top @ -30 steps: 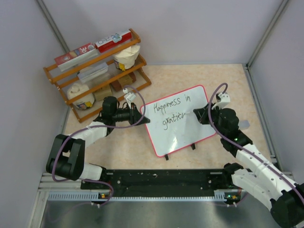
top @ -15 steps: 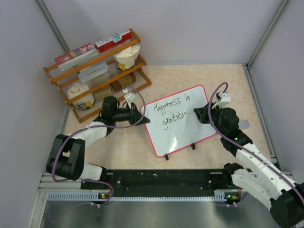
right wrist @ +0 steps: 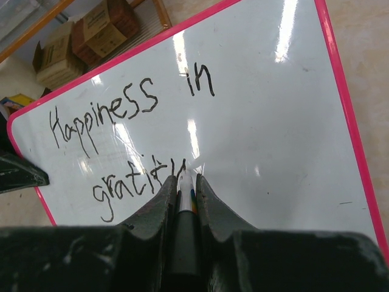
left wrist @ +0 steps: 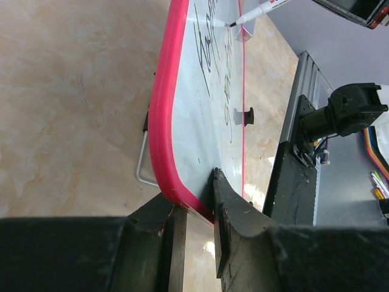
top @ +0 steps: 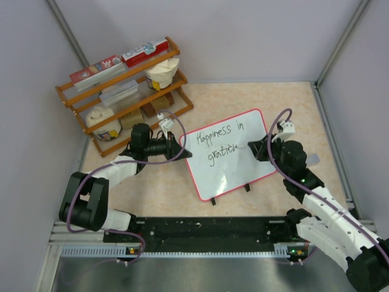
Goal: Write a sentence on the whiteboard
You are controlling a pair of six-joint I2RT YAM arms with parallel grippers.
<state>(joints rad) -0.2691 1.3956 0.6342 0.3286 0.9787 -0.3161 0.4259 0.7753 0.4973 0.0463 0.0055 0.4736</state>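
- Right gripper (right wrist: 184, 181), a black two-finger claw: fingers pressed together on a slim white marker (right wrist: 184, 196); the marker lies between the pads and points away from the wrist; its tip meets the board at the end of the lower line of writing.
- Left gripper (left wrist: 196, 198), same black build: pinching the red rim at the board's left end; one finger on the writing face, the other behind it.
- Whiteboard (top: 237, 173), a glossy white rectangle with thin red rim and rounded corners: sits mid-table between the two arms; turned askew, right end farther back; two small black feet (top: 247, 188) show along its near edge; in the left wrist view its left end is lifted off the table, with a bent wire leg (left wrist: 141, 173) under it.
- Sentence (right wrist: 103, 115), thin black handwriting in two lines on the left part of the board: upper line reads "Happiness in"; lower line begins "gratit"; the last strokes sit at the marker tip under glare, so I cannot read them; the right part of the board is bare white.
- Orange-brown wooden rack (top: 82, 97), three slanted shelves: back-left of the table, behind the left arm; holds cartons and pale tubs.
- Beige marbled tabletop (top: 152, 182): under everything.
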